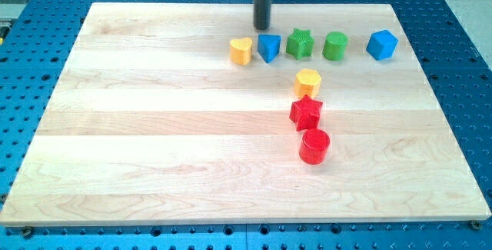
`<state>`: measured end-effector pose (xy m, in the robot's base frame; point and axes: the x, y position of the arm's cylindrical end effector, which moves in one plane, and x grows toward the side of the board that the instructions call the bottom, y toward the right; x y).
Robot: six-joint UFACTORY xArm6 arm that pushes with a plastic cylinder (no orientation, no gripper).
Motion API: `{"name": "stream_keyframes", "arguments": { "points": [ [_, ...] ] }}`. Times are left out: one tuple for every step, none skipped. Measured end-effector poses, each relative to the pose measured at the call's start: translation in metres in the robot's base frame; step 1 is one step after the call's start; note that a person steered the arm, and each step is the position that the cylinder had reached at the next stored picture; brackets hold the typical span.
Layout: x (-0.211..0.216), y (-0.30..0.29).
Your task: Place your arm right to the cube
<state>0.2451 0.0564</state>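
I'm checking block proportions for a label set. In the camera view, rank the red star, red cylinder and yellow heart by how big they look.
1. red cylinder and red star: too alike to separate, and both sit nearer the view's bottom, which may enlarge them.
2. yellow heart: clearly smallest-looking.

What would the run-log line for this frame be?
tip: above blue triangle, apart | blue cube: row's right end | no contact
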Motion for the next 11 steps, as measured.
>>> {"name": "stream_keyframes", "arguments": {
  "points": [
    [0.000, 0.062],
    [0.000, 0.123],
    [0.000, 0.154],
    [0.000, 0.167],
    [-0.001, 0.176],
    [-0.017, 0.190],
    [-0.017, 0.193],
    [-0.017, 0.202],
    [0.007, 0.218],
    [0.032, 0.228],
    [0.037, 0.236]
  ]
}}
